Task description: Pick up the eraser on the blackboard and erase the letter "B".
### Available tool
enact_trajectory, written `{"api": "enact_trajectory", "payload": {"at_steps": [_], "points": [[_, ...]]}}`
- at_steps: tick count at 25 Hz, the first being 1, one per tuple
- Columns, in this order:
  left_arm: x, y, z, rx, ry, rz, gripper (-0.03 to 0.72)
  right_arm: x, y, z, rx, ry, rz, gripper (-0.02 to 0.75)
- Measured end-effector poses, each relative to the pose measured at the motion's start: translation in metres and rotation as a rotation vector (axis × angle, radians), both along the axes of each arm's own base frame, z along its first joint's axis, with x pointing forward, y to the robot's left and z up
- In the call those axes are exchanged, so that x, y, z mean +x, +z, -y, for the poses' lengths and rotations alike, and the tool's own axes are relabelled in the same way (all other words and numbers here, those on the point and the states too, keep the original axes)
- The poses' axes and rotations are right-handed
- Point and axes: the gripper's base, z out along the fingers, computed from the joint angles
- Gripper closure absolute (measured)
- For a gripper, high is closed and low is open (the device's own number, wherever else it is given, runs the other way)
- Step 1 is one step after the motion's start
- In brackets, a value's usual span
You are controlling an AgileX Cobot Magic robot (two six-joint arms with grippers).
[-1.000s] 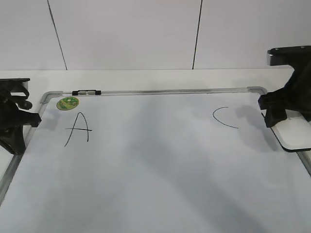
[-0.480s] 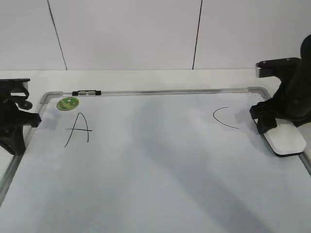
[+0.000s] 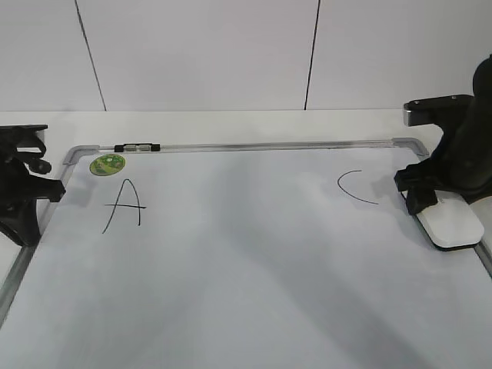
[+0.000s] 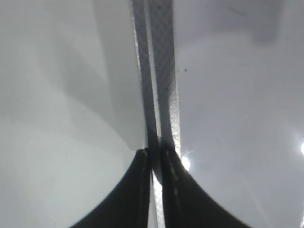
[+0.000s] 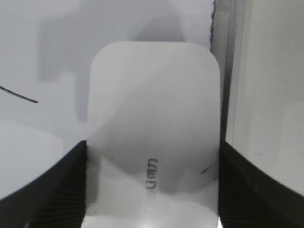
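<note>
The white eraser (image 3: 453,223) lies at the right edge of the blackboard (image 3: 246,269), just right of the black "C" (image 3: 354,188). My right gripper (image 3: 432,201) is shut on the eraser's sides; in the right wrist view the eraser (image 5: 154,123) fills the gap between the black fingers (image 5: 57,185) of the right gripper (image 5: 152,190). No letter "B" shows; the board between the "A" (image 3: 123,204) and the "C" is blank. My left gripper (image 3: 27,192) sits at the board's left frame, and the left wrist view shows the left gripper (image 4: 156,154) shut and empty.
A round green sticker (image 3: 107,163) and a small black-and-silver clip (image 3: 137,146) sit at the board's far left corner. The silver frame (image 3: 307,144) runs along the far edge and the right side (image 5: 222,71). A white wall stands behind the table.
My right arm has moved left and down with the eraser, from beyond the board's right edge onto the board beside the "C". The left arm has not moved.
</note>
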Motion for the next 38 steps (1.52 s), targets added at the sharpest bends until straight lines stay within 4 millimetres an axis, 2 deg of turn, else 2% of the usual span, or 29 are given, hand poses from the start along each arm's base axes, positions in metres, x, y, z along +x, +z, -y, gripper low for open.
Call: {"api": "enact_trajectory", "payload": {"at_steps": [26, 38], "points": [[-0.0005, 0.0, 0.0001, -0.001, -0.002, -0.005, 0.667, -0.0003, -0.0001, 0.0001, -0.001, -0.001, -0.003, 0.197], [-0.0009, 0.0001, 0.0001, -0.002, -0.002, -0.01, 0.667, -0.0016, -0.0025, 0.0005, -0.005, -0.005, -0.027, 0.167]]}}
